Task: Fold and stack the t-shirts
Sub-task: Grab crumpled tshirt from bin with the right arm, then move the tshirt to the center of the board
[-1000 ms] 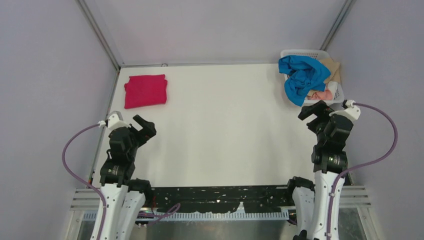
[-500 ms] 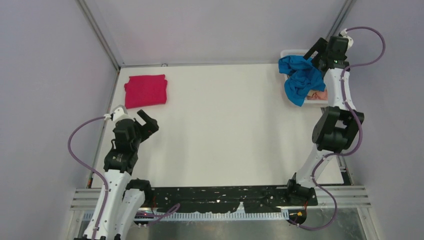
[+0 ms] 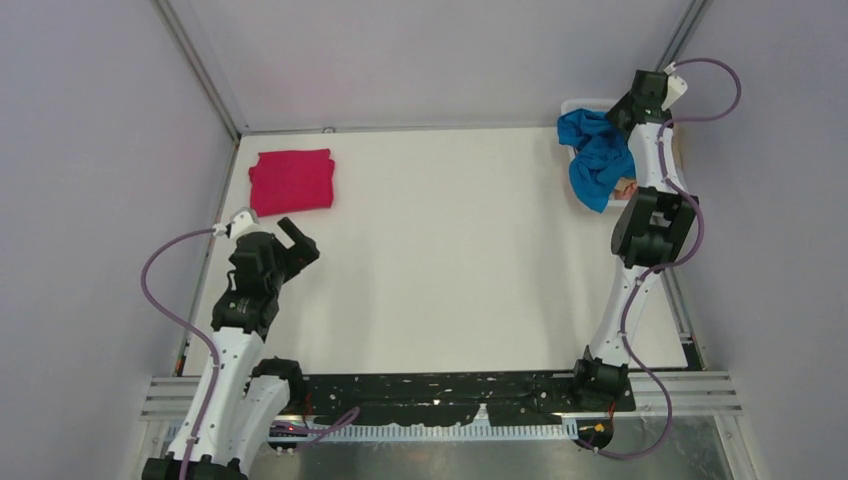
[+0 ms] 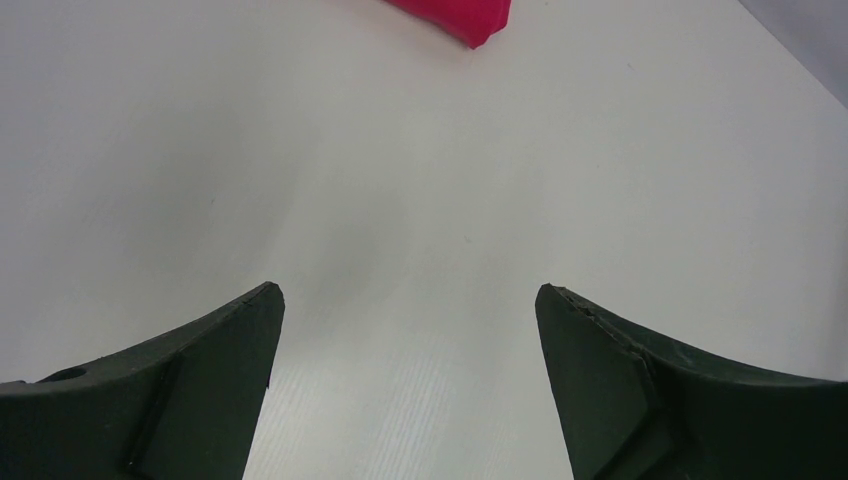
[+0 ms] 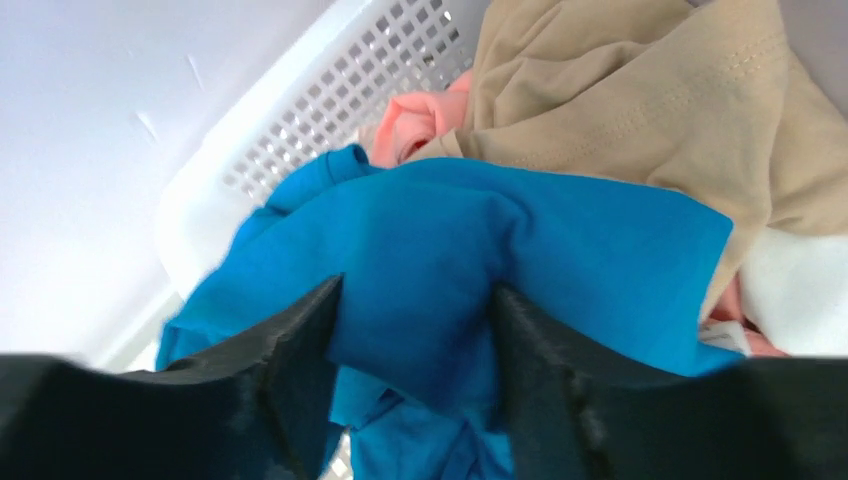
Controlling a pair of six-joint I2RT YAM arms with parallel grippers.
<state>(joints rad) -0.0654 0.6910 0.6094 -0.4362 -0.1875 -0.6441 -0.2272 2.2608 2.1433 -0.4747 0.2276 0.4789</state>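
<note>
- The right end effector (image 5: 415, 290) is hanging over the white plastic mesh basket (image 3: 585, 103) in the upper right of the top view. Its fingers are sitting apart, straddling a hump of the crumpled bright blue cotton t-shirt (image 5: 560, 250), and as far as I can tell they aren't pinching it yet.
- The folded magenta-red t-shirt (image 3: 291, 181) is lying flat at the upper left of the white tabletop (image 3: 450, 250), well apart from the basket.
- The left end effector (image 3: 292, 245) is hovering at the lower left, wide open and holding nothing.
- The blue shirt is resting against a tan garment (image 5: 640, 90) and a pink one (image 5: 415, 125), so a deep bite is probably dragging those out too.
- A shallow bite risks slipping off the slack cloth, or the shirt catching the basket rim and tipping it.
</note>
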